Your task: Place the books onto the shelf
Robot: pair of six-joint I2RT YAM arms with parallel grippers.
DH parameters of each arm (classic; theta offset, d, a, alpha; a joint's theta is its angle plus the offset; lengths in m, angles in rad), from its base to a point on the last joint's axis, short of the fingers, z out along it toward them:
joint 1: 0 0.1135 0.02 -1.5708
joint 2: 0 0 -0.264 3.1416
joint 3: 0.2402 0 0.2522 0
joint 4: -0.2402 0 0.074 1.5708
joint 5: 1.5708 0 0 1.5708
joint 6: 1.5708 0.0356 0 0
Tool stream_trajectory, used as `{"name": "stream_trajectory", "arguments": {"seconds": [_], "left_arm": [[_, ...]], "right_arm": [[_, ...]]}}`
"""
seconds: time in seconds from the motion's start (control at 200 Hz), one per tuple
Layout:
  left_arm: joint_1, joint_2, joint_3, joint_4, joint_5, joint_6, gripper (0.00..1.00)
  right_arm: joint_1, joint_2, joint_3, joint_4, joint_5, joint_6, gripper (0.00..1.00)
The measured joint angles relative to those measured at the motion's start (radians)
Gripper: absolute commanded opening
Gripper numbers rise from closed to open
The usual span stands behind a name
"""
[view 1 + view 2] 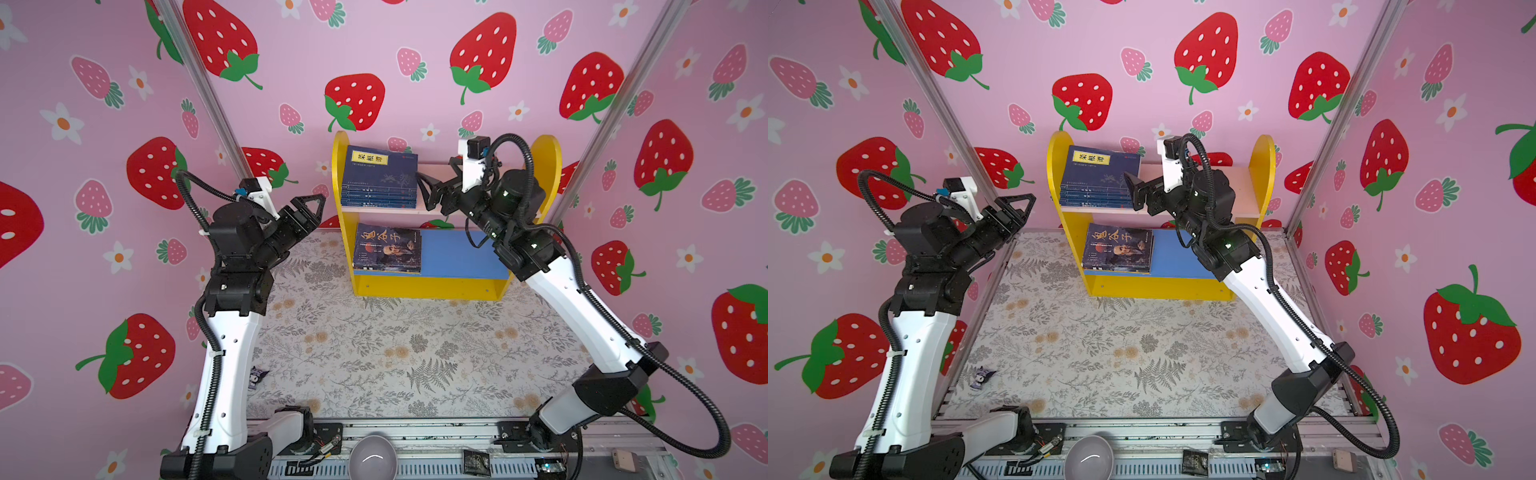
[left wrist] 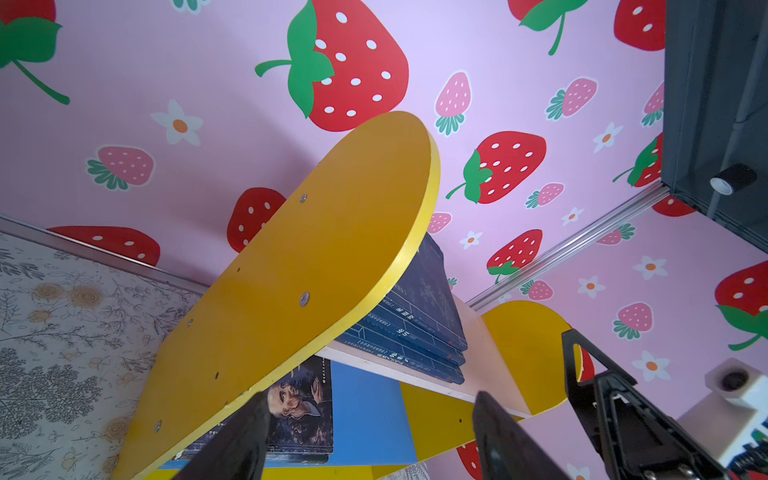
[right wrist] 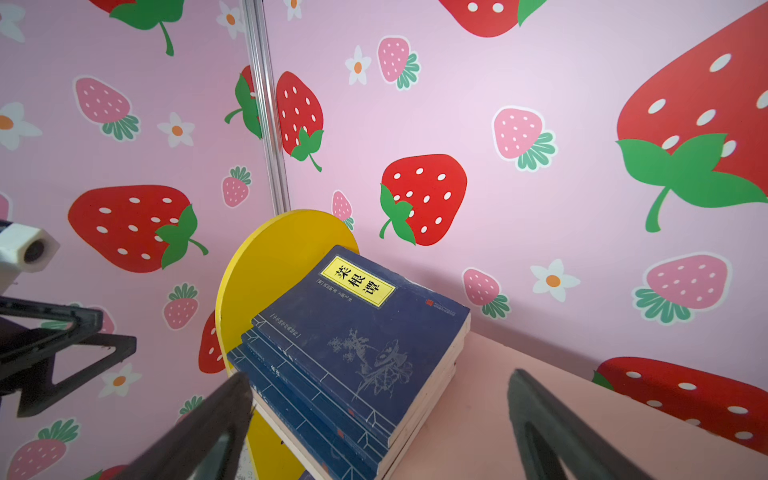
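- The right gripper (image 1: 426, 192), at the centre of a top view, is spread wide and empty, its tips just beside the right edge of the navy stack (image 1: 380, 183).
- The left gripper (image 1: 316, 207), left of centre, is also spread and holds nothing.
- The navy stack lies flat at the left end of the pink upper board (image 3: 540, 357); its top cover has a yellow title label.
- The portrait book (image 1: 388, 249) lies flat at the left end of the blue lower board (image 1: 457, 253) of the yellow shelf (image 1: 428, 286).

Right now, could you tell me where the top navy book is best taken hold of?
Probably its free right edge, approached from the bare end of the pink board by the open right end effector: the top navy book lies flat on a stack, with the yellow side panel blocking its left.
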Motion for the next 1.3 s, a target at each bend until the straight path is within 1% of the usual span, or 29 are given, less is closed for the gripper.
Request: {"name": "stream_trajectory", "arguments": {"seconds": [0.125,0.235,0.305,0.515,0.66,0.735,1.06,1.3], "left_arm": [[0.000,-0.006,0.000,0.001,-0.004,0.022,0.78],[0.000,-0.005,0.000,0.000,-0.005,0.045,0.78],[0.000,-0.006,0.000,0.002,-0.005,0.057,0.78],[0.000,-0.016,-0.028,0.033,-0.005,0.063,0.78],[0.000,-0.020,-0.058,0.063,-0.004,0.062,0.78],[0.000,-0.020,-0.069,0.074,-0.003,0.061,0.78],[0.000,-0.035,-0.098,0.096,-0.003,0.059,0.78],[0.000,-0.039,-0.113,0.115,0.004,0.055,0.78]], "right_arm": [[-0.001,0.051,0.095,-0.082,-0.007,0.073,0.94],[0.000,0.096,0.141,-0.141,-0.035,0.145,0.91],[-0.001,0.127,0.168,-0.178,-0.047,0.189,0.86],[-0.008,0.176,0.198,-0.246,-0.054,0.315,0.84],[-0.018,0.202,0.224,-0.256,-0.080,0.388,0.80],[-0.022,0.217,0.239,-0.258,-0.094,0.412,0.77],[-0.028,0.256,0.248,-0.259,-0.114,0.470,0.76],[-0.031,0.284,0.269,-0.257,-0.151,0.486,0.69]]}}
